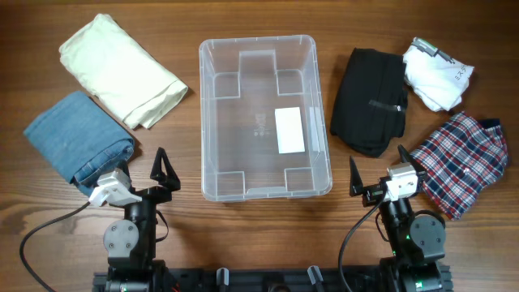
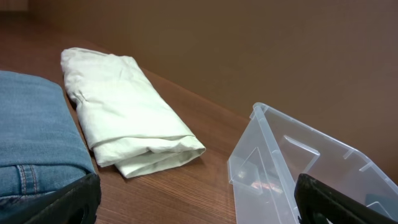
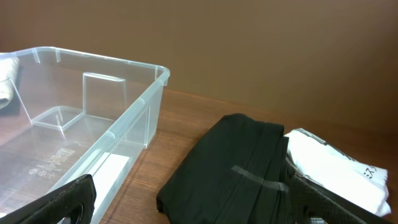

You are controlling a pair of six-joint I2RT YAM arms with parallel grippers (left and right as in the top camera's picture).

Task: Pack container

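Container (image 1: 255, 122): lying mid-table, open side up, holding only its white label (image 1: 289, 130).
Left of container: cream cloth (image 1: 122, 69) and jeans (image 1: 77, 146) are lying folded, near each other.
Right of container: black garment (image 1: 371, 101) is lying just beside the container wall; white garment (image 1: 438, 75) and plaid garment (image 1: 462, 162) are lying beyond it.
Left pincer (image 2: 196, 186): standing wide open, gripping nothing, waiting at the container's near left corner with the jeans just beside it.
Right pincer (image 3: 189, 186): standing wide open, gripping nothing, waiting at the container's near right corner, facing the black garment.
Step in hand: judged to be the start, since no garment is lying inside yet and both arms are waiting for a first pick.
Next move: likely calling for one arm to be reaching for its nearest garment, closing on a thick fold so the bundle is not unrolling, then lifting it over the rim.
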